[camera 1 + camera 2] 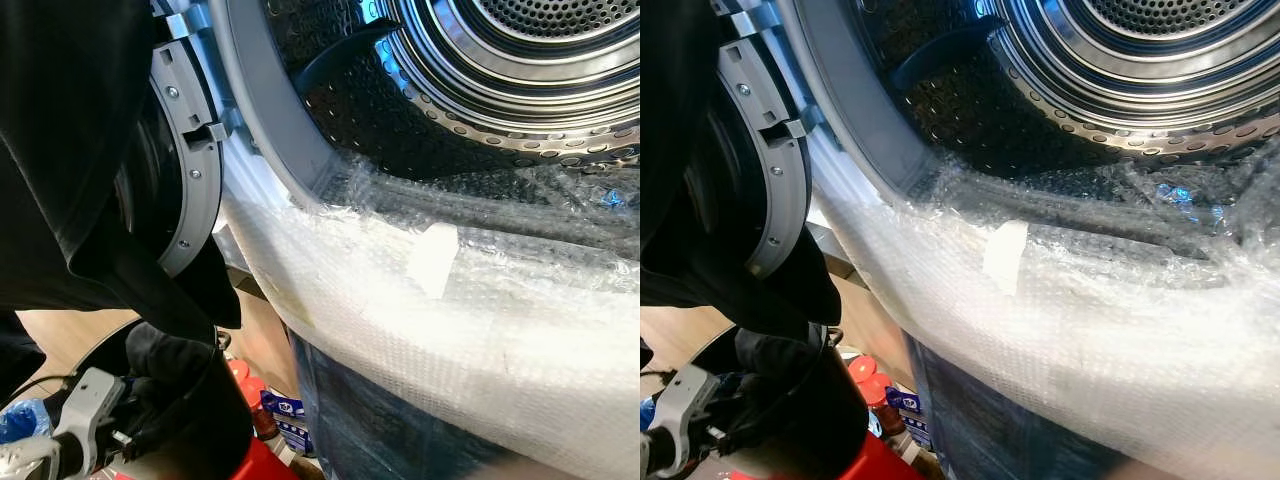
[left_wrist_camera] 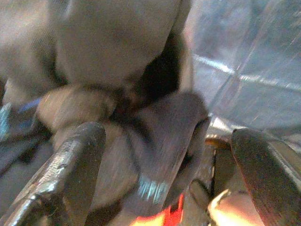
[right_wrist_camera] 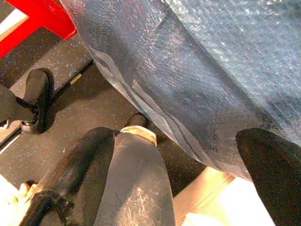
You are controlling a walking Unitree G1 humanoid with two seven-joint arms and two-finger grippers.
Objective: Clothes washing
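A dark garment (image 1: pixel 70 150) is hanging beside the washer drum (image 1: pixel 480 80), whose steel interior we are seeing bare; our left claw (image 2: pixel 164 155) is gaping wide, our right claw (image 3: pixel 197 179) likewise.

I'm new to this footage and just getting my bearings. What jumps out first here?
The open washing machine drum fills the upper right, its perforated steel shining. Bubble wrap is draped over the machine's front below the opening. On the left a black garment hangs beside the door ring, with the left gripper open beneath it.
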